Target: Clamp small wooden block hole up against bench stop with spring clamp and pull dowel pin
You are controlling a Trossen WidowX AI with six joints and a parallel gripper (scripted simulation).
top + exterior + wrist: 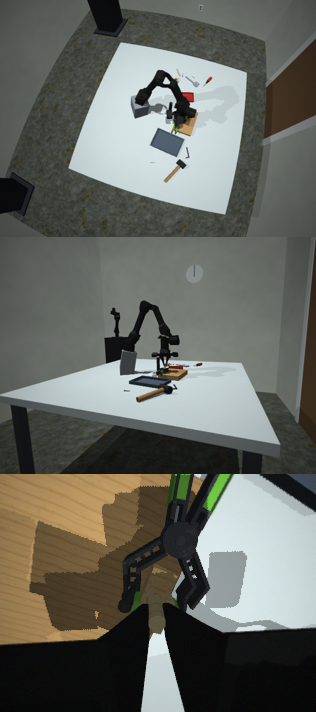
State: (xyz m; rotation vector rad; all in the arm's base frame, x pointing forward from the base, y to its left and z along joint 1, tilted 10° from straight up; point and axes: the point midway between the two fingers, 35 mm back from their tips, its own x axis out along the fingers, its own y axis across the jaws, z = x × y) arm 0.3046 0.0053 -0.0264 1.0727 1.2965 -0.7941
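Observation:
My gripper (155, 610) points down over the near-left corner of the wooden board (188, 125) and is shut on the light wooden dowel pin (157, 610). The pin stands upright between the fingertips. Just beyond it lies the spring clamp (176, 541), with a black pivot, black jaws and green handles. Its jaws reach toward the small wooden block (161, 580), which lies in shadow between them. I cannot tell whether the pin's lower end is in the block's hole. The bench stop is hidden. The clamp's green handles (174, 129) stick out past the board's edge.
A dark tray (167, 141) lies right in front of the board. A hammer (175, 171) and an Allen key (187, 152) lie nearer the front. A red box (188, 96), a screwdriver (208, 80) and small hardware lie behind. The grey arm base (139, 106) stands to the left.

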